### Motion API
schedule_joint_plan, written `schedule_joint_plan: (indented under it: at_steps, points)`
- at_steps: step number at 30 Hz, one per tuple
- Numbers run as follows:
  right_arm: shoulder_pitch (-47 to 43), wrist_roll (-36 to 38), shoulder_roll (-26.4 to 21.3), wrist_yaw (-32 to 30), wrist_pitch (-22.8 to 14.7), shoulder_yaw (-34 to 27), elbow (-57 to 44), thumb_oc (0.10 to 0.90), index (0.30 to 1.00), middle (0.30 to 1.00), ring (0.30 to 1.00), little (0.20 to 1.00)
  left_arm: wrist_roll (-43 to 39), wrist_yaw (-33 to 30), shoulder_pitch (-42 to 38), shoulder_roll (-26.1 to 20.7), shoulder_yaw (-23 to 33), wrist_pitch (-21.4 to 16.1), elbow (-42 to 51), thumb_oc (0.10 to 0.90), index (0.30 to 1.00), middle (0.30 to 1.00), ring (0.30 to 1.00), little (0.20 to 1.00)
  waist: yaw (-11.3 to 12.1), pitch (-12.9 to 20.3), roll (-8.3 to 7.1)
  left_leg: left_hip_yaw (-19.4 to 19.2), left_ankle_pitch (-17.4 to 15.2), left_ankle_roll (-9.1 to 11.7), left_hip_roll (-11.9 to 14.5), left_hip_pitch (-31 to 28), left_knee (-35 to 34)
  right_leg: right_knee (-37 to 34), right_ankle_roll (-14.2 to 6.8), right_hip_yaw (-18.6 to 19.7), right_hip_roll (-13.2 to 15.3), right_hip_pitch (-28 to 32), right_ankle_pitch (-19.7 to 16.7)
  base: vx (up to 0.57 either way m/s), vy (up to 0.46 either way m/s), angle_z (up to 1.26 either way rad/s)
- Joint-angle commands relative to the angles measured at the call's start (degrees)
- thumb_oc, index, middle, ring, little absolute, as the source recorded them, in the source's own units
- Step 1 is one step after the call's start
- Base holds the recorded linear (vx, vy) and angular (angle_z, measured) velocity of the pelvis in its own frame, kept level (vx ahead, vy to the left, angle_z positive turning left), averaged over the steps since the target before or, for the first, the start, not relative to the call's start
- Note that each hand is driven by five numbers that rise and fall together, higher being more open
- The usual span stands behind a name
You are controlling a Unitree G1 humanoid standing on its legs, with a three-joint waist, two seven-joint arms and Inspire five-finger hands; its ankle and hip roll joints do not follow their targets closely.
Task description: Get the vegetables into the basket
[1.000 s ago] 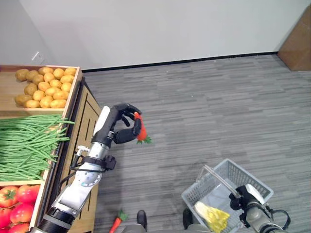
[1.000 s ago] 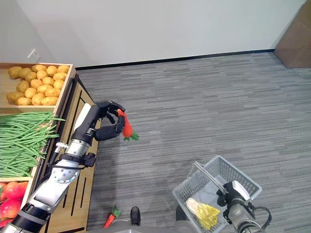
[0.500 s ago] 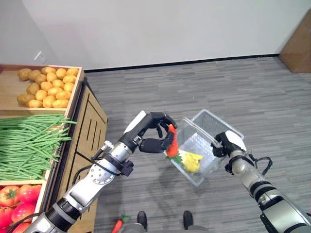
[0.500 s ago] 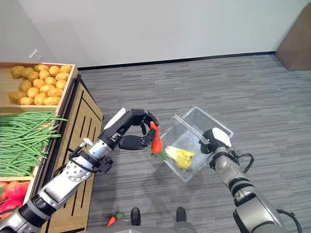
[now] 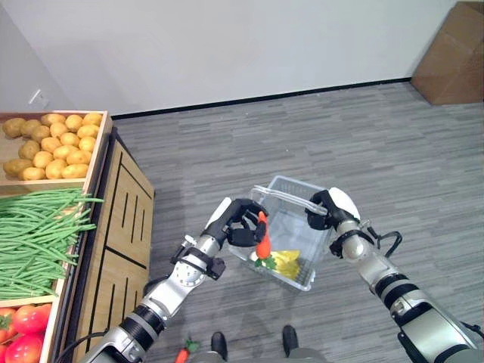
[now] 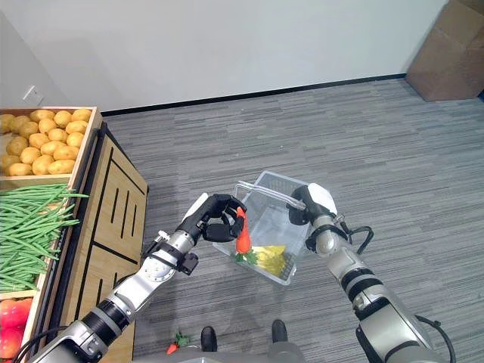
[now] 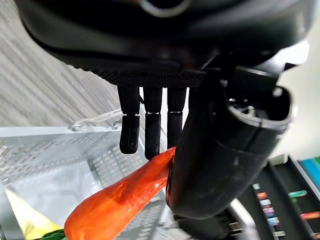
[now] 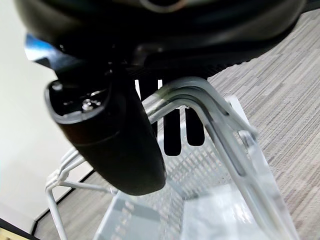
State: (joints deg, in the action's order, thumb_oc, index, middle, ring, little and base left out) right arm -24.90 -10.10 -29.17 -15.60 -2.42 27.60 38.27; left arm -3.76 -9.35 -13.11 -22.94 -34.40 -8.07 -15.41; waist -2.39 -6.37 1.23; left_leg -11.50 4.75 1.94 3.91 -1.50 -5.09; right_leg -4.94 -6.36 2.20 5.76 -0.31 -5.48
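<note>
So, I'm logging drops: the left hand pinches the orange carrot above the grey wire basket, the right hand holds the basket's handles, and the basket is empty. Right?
Not quite: the grey wire basket is not empty. The left eye view shows a yellow leafy vegetable lying in it. The rest holds: the left hand pinches the orange carrot above the basket, and the right hand holds the basket's handles.
</note>
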Motion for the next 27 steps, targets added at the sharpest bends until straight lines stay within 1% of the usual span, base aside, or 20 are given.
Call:
schedule_joint_plan:
  at_steps: [1, 2, 3, 6, 8, 12, 18, 20, 27]
  points:
    - [-7.8, 4.4, 0.1, -5.4, -8.2, -3.8, -9.6, 0.4, 0.3, 0.3, 0.3, 0.3, 4.1, -3.6, -8.6, 2.1, -2.0, -4.1, -0.6, 0.4, 0.3, 0.3, 0.3, 0.3, 0.9, 5.3, -2.84, 1.0, -1.8, 1.6, 1.3, 0.2, 0.1, -0.1, -2.0, -2.0, 1.3, -0.8, -0.7, 0.01, 0.006, -0.11]
    - [-7.7, 4.4, 0.1, -5.4, -8.2, -3.9, -9.7, 0.4, 0.3, 0.3, 0.3, 0.3, 4.1, -3.7, -8.6, 2.1, -2.0, -4.1, -0.6, 0.4, 0.3, 0.3, 0.3, 0.3, 1.0, 5.3, -2.84, 0.9, -1.9, 1.6, 1.3, 0.2, 0.1, -0.1, -2.0, -2.0, 1.3, -0.8, -0.8, 0.0, 0.007, -0.07]
    - [-6.2, 5.6, 0.7, -5.0, -9.0, -4.4, -13.5, 0.4, 0.3, 0.3, 0.3, 0.3, 4.3, -4.5, -8.6, 2.9, -1.5, -3.8, -1.8, 0.4, 0.3, 0.3, 0.3, 0.3, 0.5, 5.3, -2.84, 0.5, -1.9, 1.6, 1.4, 0.1, 0.1, -0.1, -2.1, -1.7, 1.3, -0.9, -0.8, 0.0, 0.006, -0.06]
    - [-3.1, 9.4, 1.5, -3.5, -10.2, -5.4, -19.1, 0.4, 0.3, 0.3, 0.3, 0.3, 5.5, -5.3, -8.4, 4.1, -1.6, -3.0, -3.5, 0.4, 0.3, 0.3, 0.3, 0.3, -0.1, 5.5, -2.99, 0.0, -1.9, 1.6, 1.5, -0.2, 0.1, -0.1, -2.2, -1.4, 1.3, -1.0, -0.9, 0.0, -0.001, -0.02]
    - [-1.9, 10.3, 1.4, -3.1, -10.3, -5.8, -20.9, 0.4, 0.3, 0.3, 0.3, 0.3, 5.7, -5.7, -8.2, 4.6, -1.7, -2.7, -4.0, 0.4, 0.3, 0.3, 0.3, 0.3, -0.1, 5.6, -3.04, -0.2, -2.0, 1.6, 1.5, -0.3, 0.1, -0.1, -2.2, -1.3, 1.3, -1.0, -0.9, 0.0, -0.002, -0.06]
    - [2.7, 14.5, 1.9, -0.8, -12.4, -5.6, -29.0, 0.4, 0.3, 0.3, 0.3, 0.3, 8.4, -6.8, -7.8, 6.0, -1.4, -2.0, -7.3, 0.4, 0.3, 0.3, 0.3, 0.3, -0.8, 5.4, -3.22, -0.8, -2.1, 1.6, 1.5, -0.5, 0.1, -0.1, -2.4, -0.8, 1.3, -1.1, -1.1, 0.0, 0.001, -0.08]
    - [5.0, 15.3, 1.3, 0.7, -13.0, -4.8, -33.6, 0.4, 0.3, 0.3, 0.3, 0.3, 12.4, -8.8, -7.3, 5.9, -0.5, -1.1, -10.7, 0.4, 0.3, 0.3, 0.3, 0.3, -1.1, 5.6, -3.38, -1.3, -2.2, 1.7, 1.7, -0.9, 0.1, -0.1, -2.5, -0.6, 1.3, -1.0, -1.0, 0.0, 0.001, -0.09]
    - [6.1, 15.2, 1.1, 0.9, -13.3, -4.7, -34.5, 0.4, 0.3, 0.3, 0.3, 0.3, 15.1, -10.2, -6.8, 5.6, 0.2, -0.5, -12.3, 0.9, 1.0, 1.0, 1.0, 1.0, -1.1, 5.7, -3.41, -1.4, -2.2, 1.8, 1.8, -0.9, 0.1, -0.1, -2.5, -0.6, 1.2, -1.0, -1.0, 0.0, 0.0, 0.0]
    - [7.7, 15.1, 1.0, 0.9, -13.1, -5.2, -35.0, 0.4, 0.3, 0.3, 0.3, 0.3, 16.8, -11.8, -5.5, 5.6, 2.0, 0.7, -14.5, 0.9, 1.0, 1.0, 1.0, 1.0, -0.8, 5.9, -3.56, -1.3, -2.1, 2.0, 1.9, -1.0, 0.1, -0.1, -2.4, -0.9, 1.1, -0.9, -0.9, 0.0, 0.0, 0.0]
